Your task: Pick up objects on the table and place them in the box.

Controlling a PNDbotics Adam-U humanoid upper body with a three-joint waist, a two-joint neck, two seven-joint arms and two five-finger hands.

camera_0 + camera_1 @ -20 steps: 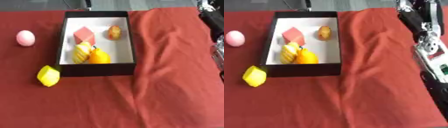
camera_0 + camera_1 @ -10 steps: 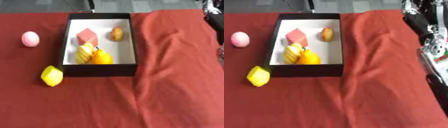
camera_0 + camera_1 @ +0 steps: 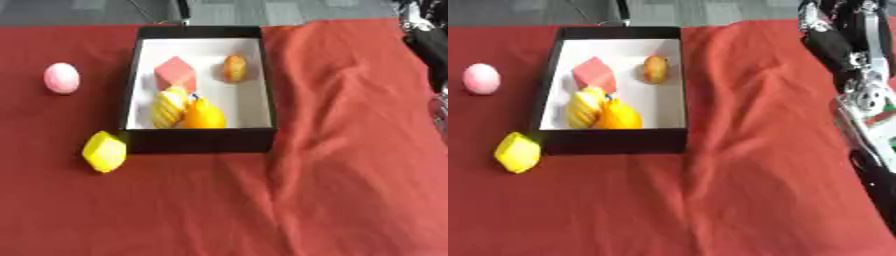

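Note:
A black box with a white inside (image 3: 197,142) stands on the red cloth, left of centre. In it lie a pink cube (image 3: 175,72), a brown oval thing (image 3: 234,67), a yellow ribbed thing (image 3: 169,106) and an orange thing (image 3: 204,116). Outside, a pink ball (image 3: 61,78) rests to the box's left, and a yellow block (image 3: 104,151) lies by its near left corner. My right hand (image 3: 836,37) stands at the right edge, fingers pointing to the far side, open and holding nothing, well away from the box. My left hand does not show.
The red cloth (image 3: 350,150) covers the table and is creased to the right of the box. My right forearm (image 3: 868,120) runs down the right edge. A grey floor lies past the far edge of the table.
The whole picture has shifted slightly, so the camera moved. The box, ball, block and my right hand keep their places.

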